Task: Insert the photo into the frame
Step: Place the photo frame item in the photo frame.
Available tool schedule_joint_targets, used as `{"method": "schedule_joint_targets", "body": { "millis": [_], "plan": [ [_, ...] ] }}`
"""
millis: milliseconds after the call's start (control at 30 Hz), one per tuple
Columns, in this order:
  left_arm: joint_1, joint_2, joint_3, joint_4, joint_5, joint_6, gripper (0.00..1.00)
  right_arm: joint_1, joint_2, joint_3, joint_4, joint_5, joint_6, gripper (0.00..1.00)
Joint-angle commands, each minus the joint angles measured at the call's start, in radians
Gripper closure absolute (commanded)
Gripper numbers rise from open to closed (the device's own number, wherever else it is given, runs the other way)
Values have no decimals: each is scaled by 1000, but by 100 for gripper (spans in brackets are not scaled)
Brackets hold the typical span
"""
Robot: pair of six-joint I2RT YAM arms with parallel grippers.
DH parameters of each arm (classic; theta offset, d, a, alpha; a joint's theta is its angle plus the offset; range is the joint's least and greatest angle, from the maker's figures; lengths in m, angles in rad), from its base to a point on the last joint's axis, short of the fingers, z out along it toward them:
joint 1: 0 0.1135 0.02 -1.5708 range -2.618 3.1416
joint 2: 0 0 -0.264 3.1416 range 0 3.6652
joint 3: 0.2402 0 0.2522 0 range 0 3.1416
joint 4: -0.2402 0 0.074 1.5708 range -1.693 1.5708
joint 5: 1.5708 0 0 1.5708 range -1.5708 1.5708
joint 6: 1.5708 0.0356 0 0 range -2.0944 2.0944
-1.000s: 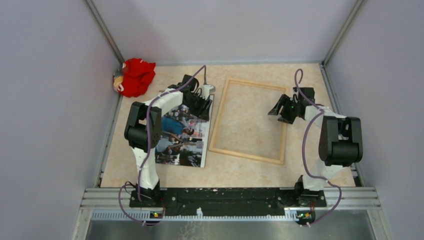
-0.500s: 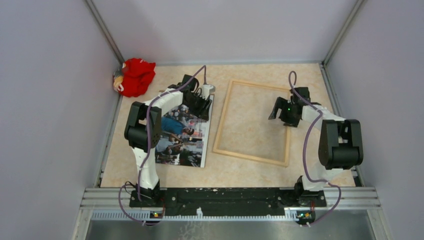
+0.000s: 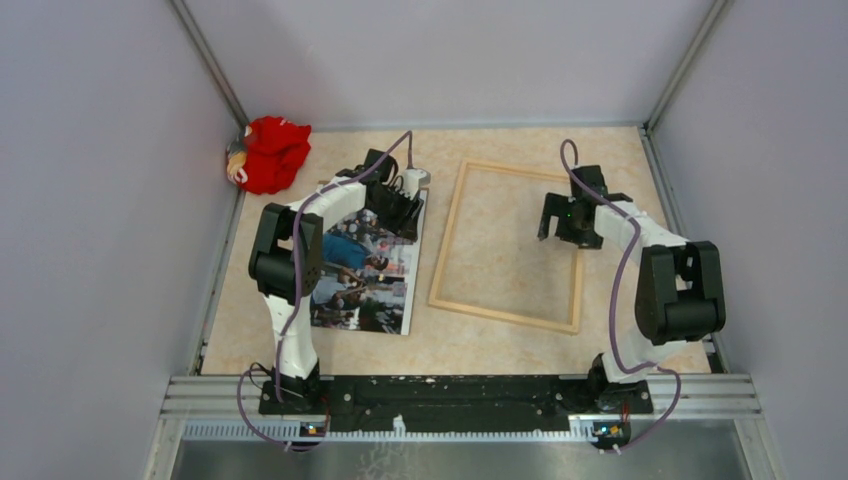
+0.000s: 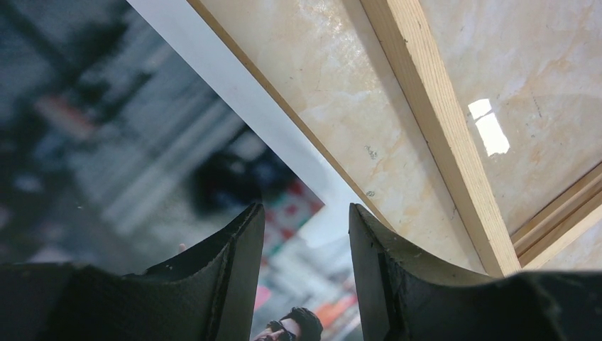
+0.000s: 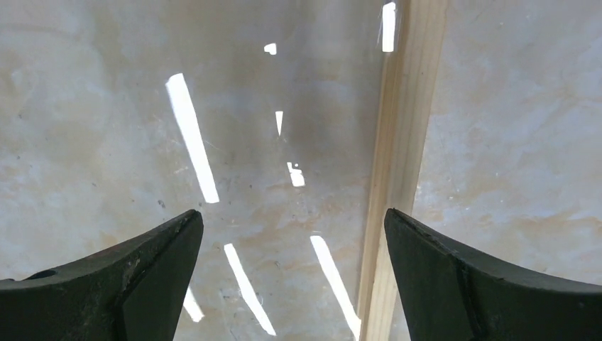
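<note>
The photo (image 3: 365, 275), a crowd print with a white border, lies flat on the table's left side. My left gripper (image 3: 405, 208) hovers over its far right corner. In the left wrist view the gripper (image 4: 306, 207) stands partly open, the blurred photo (image 4: 142, 128) showing beneath the gap and nothing between the fingers. The light wooden frame (image 3: 447, 235) lies flat just to the right, one rail (image 4: 440, 128) beside the photo's edge. My right gripper (image 3: 563, 220) hangs wide open over the frame's right rail (image 5: 401, 142), holding nothing (image 5: 292, 212).
A red cloth bundle (image 3: 270, 152) sits in the far left corner. Grey walls close in the beige table (image 3: 500, 100) on three sides. Bare tabletop shows inside the frame (image 5: 106, 106).
My right gripper has opened wide and let go of the frame's right rail, drifting slightly right and toward me. The frame has shifted slightly right. The left arm has not moved.
</note>
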Motion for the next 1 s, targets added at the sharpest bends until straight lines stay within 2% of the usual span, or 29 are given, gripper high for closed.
{"method": "schedule_joint_targets", "body": {
  "millis": [0,400,600,800,867,933,967],
  "plan": [
    [-2,-38,-1,19,-1,13,46,22,-47,73,-70,133,-24,1],
    [-1,-44,2,15,-8,17,46,22,-41,131,-62,145,-35,2],
    [-2,-50,3,14,-17,18,46,14,36,196,-15,138,-36,15],
    [-1,-55,-1,11,-20,24,46,-20,103,214,17,88,-10,52],
    [0,-58,0,5,-16,25,46,-19,106,205,34,60,-2,54],
    [7,-62,14,-10,-2,27,46,0,94,209,48,24,8,50],
    [19,-64,26,-22,10,29,45,25,84,220,51,25,9,44]
  ]
}}
